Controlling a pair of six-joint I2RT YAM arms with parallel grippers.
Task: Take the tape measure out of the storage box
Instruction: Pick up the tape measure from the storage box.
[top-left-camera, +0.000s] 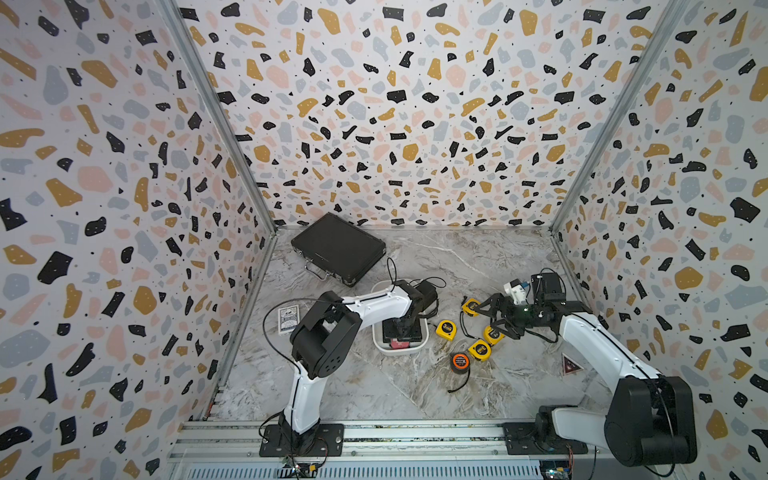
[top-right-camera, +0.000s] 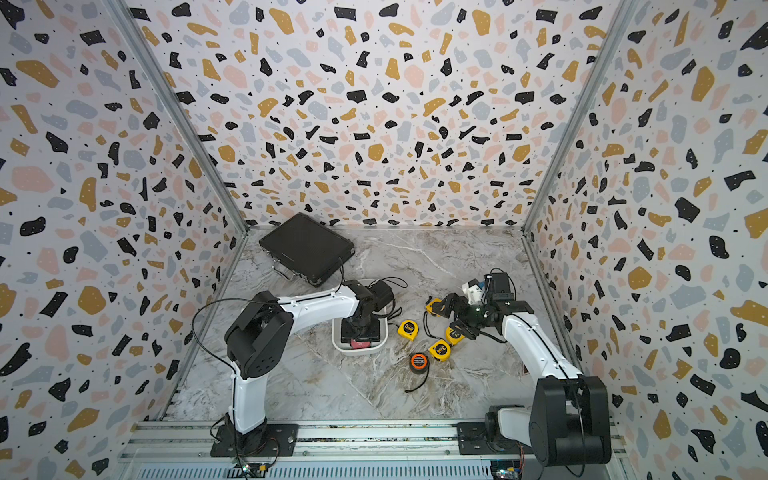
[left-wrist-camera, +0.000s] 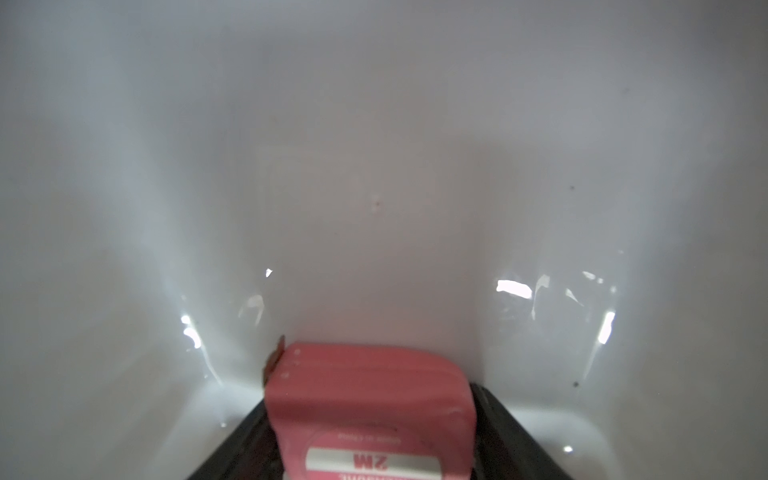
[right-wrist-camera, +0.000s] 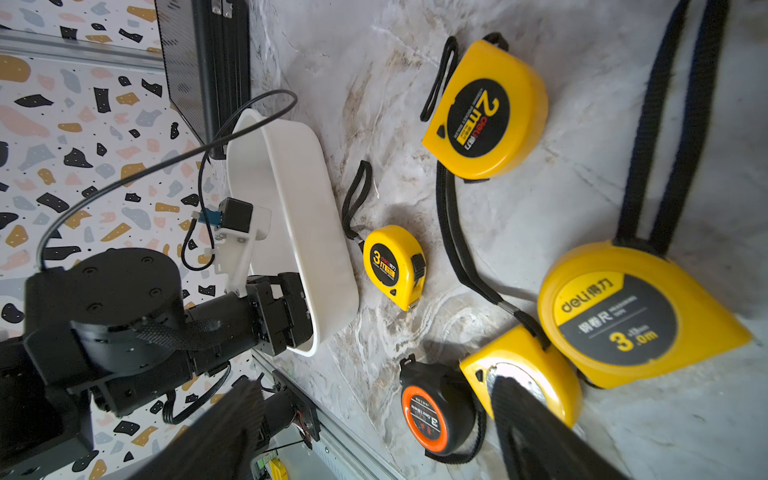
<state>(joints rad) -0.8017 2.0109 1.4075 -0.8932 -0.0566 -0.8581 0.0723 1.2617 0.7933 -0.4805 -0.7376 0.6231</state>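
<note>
1. Bench: grey-white marble pattern. It is boxed in on three sides by terrazzo-print walls.
2. Far left: a small card box lies flat on the bench. Behind it, back left, is a closed black case.
3. Left of centre: white storage box with low walls. The left pincer reaches straight down into it. In the left wrist view its fingers lie against both sides of the pink tape measure, marked 2M, gripping it.
4. The pink tape measure is inside the box at its near end, between those fingers. Cannot tell whether it is lifted off the box floor.
5. Right of the box: a yellow tape measure just beside it, and three more yellow ones further right. A black-and-orange tape measure lies nearest the front.
6. Right pincer: jaws wide apart and holding nothing. It hangs over the yellow cluster, well apart from the storage box.
</note>
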